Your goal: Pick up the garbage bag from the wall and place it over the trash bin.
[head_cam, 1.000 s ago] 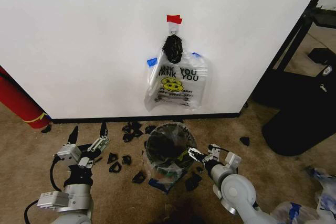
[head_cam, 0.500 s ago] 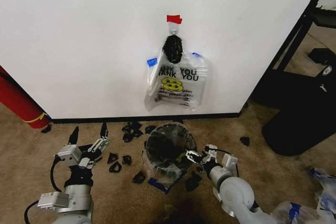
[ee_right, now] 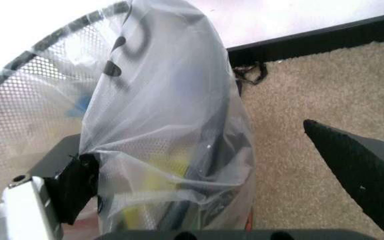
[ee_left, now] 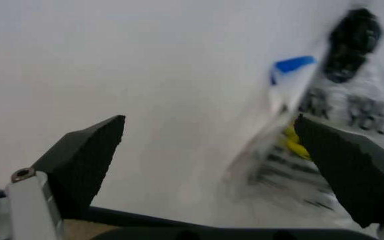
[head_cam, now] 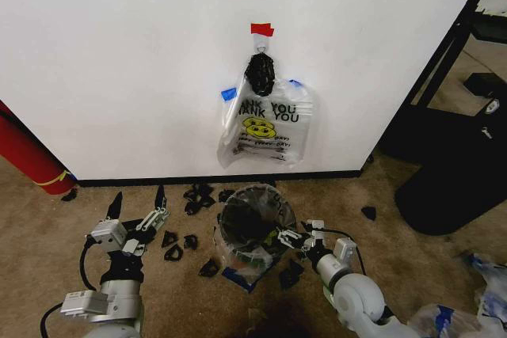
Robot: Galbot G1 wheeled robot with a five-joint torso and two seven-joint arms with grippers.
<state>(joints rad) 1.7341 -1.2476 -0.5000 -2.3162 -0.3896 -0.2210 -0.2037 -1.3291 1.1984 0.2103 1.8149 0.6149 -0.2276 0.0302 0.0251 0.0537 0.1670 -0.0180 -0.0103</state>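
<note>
The trash bin [head_cam: 238, 225], black wire mesh, stands on the carpet below the white wall [head_cam: 119, 61]. The clear garbage bag [head_cam: 236, 254] is draped over its rim and down its side. My right gripper [head_cam: 291, 237] is open at the bin's right rim. In the right wrist view the garbage bag [ee_right: 172, 125] hangs over the mesh of the trash bin [ee_right: 32, 105], and the right gripper [ee_right: 192, 135] has its jaws spread wide, one finger [ee_right: 72, 180] against the plastic. My left gripper [head_cam: 139, 210] is open, raised to the left of the bin, and the left gripper [ee_left: 205, 122] faces the wall.
A bundle of printed bags [head_cam: 265, 120] hangs from a black knot under red tape on the wall. Black scraps [head_cam: 194, 195] litter the carpet around the bin. A red cylinder [head_cam: 32, 160] leans at the left. A black bulky object [head_cam: 451, 187] stands at the right.
My right gripper has crept a little left, closer to the bin's rim. The left gripper has shifted only slightly.
</note>
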